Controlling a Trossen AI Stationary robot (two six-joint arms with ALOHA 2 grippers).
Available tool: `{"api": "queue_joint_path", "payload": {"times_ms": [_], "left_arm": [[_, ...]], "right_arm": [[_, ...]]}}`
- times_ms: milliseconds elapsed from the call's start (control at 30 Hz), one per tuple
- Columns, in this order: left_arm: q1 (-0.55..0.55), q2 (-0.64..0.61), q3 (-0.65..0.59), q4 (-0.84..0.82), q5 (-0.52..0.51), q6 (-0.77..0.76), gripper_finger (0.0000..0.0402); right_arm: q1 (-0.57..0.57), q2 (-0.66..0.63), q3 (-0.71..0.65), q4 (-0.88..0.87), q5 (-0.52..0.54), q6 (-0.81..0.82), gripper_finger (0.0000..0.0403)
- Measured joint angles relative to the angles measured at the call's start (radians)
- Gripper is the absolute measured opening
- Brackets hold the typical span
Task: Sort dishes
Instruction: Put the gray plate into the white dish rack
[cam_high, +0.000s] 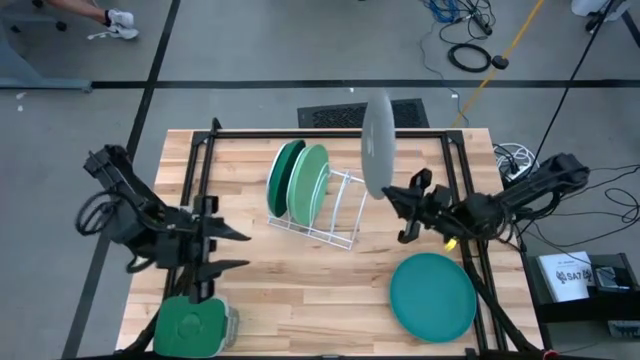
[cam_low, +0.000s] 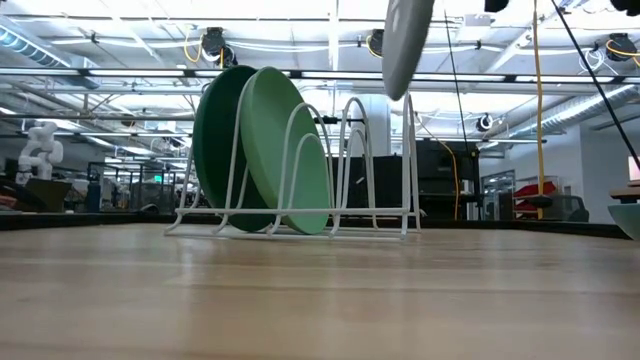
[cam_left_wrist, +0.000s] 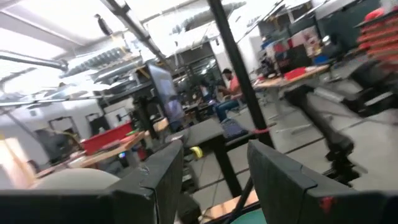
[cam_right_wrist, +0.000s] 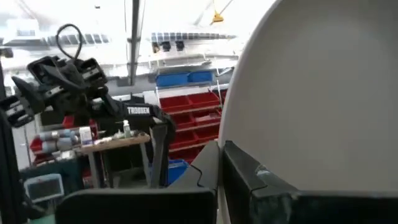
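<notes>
Nearest us on the wooden tabletop (cam_high: 300, 290), a green square container (cam_high: 192, 326) sits at the front left corner, and the teal plate (cam_high: 432, 295) lies flat at the front right. Just above the container we see the left gripper (cam_high: 228, 249) hovering, its fingers (cam_left_wrist: 283, 180) spread apart and holding nothing. Farther back, the right gripper (cam_high: 398, 208) grips the grey plate (cam_high: 376, 146) on edge by its lower rim, fingers (cam_right_wrist: 255, 183) clamped on it, lifted clear of the tabletop just beside the right end of the white wire rack (cam_high: 330, 215). In the low view the grey plate (cam_low: 405, 45) hangs above the rack's (cam_low: 350, 170) empty right-hand slots. In the rack's left slots stand the dark green plate (cam_high: 283, 177) and, right beside it, the light mint green plate (cam_high: 308, 183), both upright and leaning slightly.
</notes>
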Motion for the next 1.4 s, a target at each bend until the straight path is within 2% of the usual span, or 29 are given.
{"api": "queue_joint_path", "payload": {"times_ms": [167, 400, 667, 933, 1067, 1400], "left_arm": [[0.063, 0.033, 0.0, -0.012, -0.023, 0.001, 0.018], [0.132, 0.045, 0.0, -0.04, -0.025, 0.0, 0.018], [0.159, 0.045, 0.0, -0.074, -0.025, -0.001, 0.018], [0.162, 0.044, 0.0, -0.085, -0.025, 0.0, 0.018], [0.162, 0.044, 0.0, -0.085, -0.025, 0.0, 0.018], [0.19, 0.044, 0.0, -0.085, -0.021, 0.0, 0.018]], "right_arm": [[0.05, 0.155, 0.05, 0.185, 0.068, -0.031, 0.0], [0.087, 0.349, 0.159, 0.205, 0.206, -0.097, 0.0], [0.091, 0.553, 0.18, 0.248, 0.323, 0.005, 0.0], [0.098, 0.777, 0.179, 0.496, 0.395, 0.022, 0.0], [0.099, 0.856, 0.194, 0.503, 0.424, 0.096, 0.0], [0.1, 0.992, 0.301, 0.45, 0.477, 0.104, 0.0]]}}
